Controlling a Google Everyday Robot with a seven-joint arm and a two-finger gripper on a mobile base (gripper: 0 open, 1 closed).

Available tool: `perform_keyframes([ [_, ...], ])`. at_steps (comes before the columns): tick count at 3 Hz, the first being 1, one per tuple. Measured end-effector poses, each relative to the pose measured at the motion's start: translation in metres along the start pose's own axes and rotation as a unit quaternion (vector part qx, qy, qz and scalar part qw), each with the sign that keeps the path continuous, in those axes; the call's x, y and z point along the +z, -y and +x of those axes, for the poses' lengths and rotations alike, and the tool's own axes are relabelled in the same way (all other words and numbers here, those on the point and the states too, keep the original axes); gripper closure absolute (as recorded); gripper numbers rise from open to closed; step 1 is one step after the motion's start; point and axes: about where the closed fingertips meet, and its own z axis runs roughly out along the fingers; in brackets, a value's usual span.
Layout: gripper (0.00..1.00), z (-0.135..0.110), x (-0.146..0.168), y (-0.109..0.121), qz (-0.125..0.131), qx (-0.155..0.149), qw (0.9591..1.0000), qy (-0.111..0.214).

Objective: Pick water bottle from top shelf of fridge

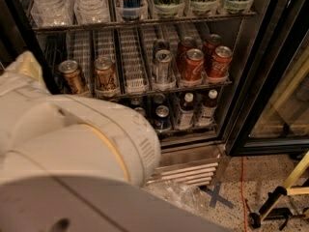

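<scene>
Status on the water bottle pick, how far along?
Done: the fridge stands open. In hand: nothing visible; the gripper is mostly out of view, only one yellow finger shows beyond the arm's white housing, at left. Left: everything; the water bottles sit untouched on the top shelf.

Rounded cream-white arm shell (63, 129), tan seam (112, 149), slotted vents (145, 151); pincer partly seen.
</scene>
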Motion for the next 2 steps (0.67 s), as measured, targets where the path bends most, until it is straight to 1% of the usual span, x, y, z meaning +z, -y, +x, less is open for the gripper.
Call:
perform_keyframes([
  [1,0.0,0.036,-0.007,0.068,0.081,0.056,0.9949,0.023],
  [2,0.0,0.059,-0.014,0.124,0.145,0.092,0.9843,0.039],
])
